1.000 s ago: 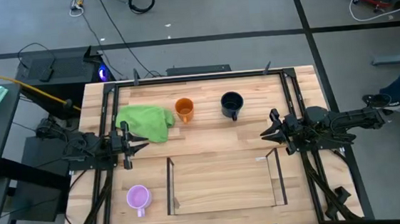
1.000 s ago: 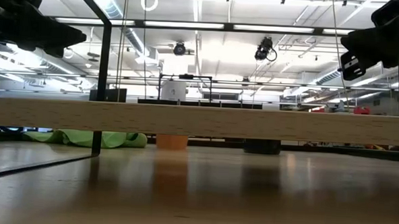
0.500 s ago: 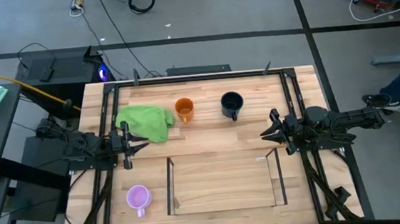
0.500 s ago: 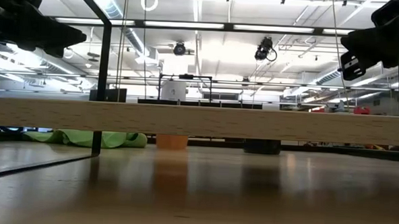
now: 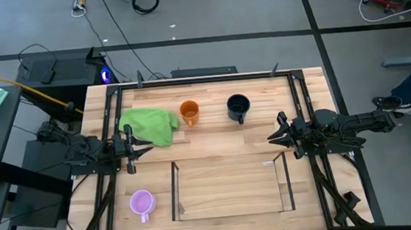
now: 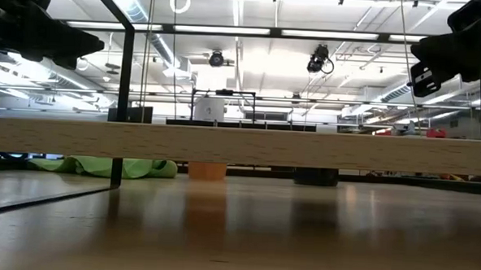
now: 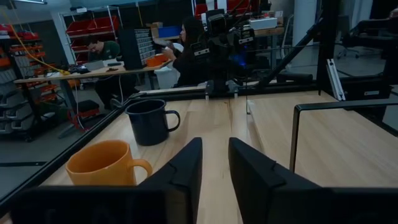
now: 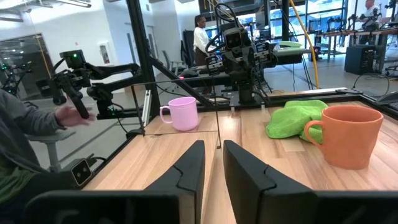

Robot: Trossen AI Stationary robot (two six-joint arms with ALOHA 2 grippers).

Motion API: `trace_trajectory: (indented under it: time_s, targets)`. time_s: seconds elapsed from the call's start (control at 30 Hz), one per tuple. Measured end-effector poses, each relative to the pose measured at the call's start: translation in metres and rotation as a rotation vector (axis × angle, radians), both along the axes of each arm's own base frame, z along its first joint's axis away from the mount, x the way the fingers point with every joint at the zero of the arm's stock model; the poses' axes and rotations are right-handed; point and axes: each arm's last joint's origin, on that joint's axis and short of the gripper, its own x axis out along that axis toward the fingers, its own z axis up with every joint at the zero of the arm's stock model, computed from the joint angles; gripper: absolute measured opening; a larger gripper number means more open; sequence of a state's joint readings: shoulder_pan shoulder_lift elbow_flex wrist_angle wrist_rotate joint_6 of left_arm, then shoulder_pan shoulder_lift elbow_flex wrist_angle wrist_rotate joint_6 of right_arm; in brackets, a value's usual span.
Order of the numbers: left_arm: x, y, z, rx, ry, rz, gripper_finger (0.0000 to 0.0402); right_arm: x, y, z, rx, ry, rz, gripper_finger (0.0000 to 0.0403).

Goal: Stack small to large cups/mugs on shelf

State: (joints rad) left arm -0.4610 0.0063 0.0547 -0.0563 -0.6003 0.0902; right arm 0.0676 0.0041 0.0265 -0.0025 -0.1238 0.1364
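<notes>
Nothing shifted this past second: your left claw (image 5: 130, 150) and right claw (image 5: 279, 136), both slightly spread and empty, flanked the bare shelf (image 5: 231, 210).

- Floor (image 5: 257, 23): grey, smooth, crossed by dark seam lines; black cables (image 5: 121, 19) trail over it.
- Ceiling (image 6: 253, 38): white, with long strip lights (image 6: 253, 31) and exposed ducts.
- Red storage racks (image 7: 87, 25): against the far wall, holding bins.
- Workbench (image 7: 81, 71): with two people seated at it.
- Person standing (image 8: 202, 37): far off, among equipment stands.
- Grey sleeve (image 8: 25, 121): at the near edge.
</notes>
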Motion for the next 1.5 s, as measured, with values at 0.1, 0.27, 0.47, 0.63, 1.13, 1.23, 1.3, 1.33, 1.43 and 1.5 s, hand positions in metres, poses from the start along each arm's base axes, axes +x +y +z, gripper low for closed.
trace_trajectory:
  time_s: [0.1, 0.27, 0.47, 0.63, 1.13, 1.23, 1.3, 1.33, 1.43, 1.5]
  targets:
    - [0.000, 0.000, 0.000, 0.000, 0.000, 0.000, 0.0083, 0.000, 0.000, 0.000, -0.015, -0.003, 0.000, 0.0065]
    - [0.000, 0.000, 0.000, 0.000, 0.000, 0.000, 0.0088, 0.000, 0.000, 0.000, -0.031, -0.007, -0.001, 0.0065]
    - [0.000, 0.000, 0.001, -0.005, -0.011, 0.000, 0.0089, 0.000, 0.000, 0.005, 0.006, -0.053, 0.000, 0.0065]
    - [0.000, 0.000, 0.007, -0.037, -0.074, 0.000, 0.0083, -0.002, 0.000, 0.017, 0.139, -0.154, 0.013, 0.0065]
    - [-0.002, 0.001, 0.022, -0.109, -0.219, 0.000, 0.0081, -0.014, -0.001, 0.049, 0.187, -0.503, 0.045, 0.0065]
    - [-0.002, 0.001, 0.022, -0.119, -0.220, -0.001, 0.0078, -0.018, -0.002, 0.054, 0.196, -0.568, 0.030, 0.0065]
    - [-0.002, 0.001, 0.022, -0.135, -0.224, -0.002, 0.0079, -0.020, -0.003, 0.057, 0.205, -0.608, 0.012, 0.0065]
    - [-0.002, 0.001, 0.022, -0.134, -0.224, -0.002, 0.0080, -0.021, -0.003, 0.059, 0.212, -0.624, -0.002, 0.0065]
    - [-0.002, 0.001, 0.022, -0.135, -0.224, -0.002, 0.0084, -0.027, -0.006, 0.075, 0.235, -0.655, -0.076, 0.0065]
    - [-0.002, 0.001, 0.022, -0.135, -0.224, -0.002, 0.0085, -0.030, -0.007, 0.089, 0.221, -0.629, -0.124, 0.0065]
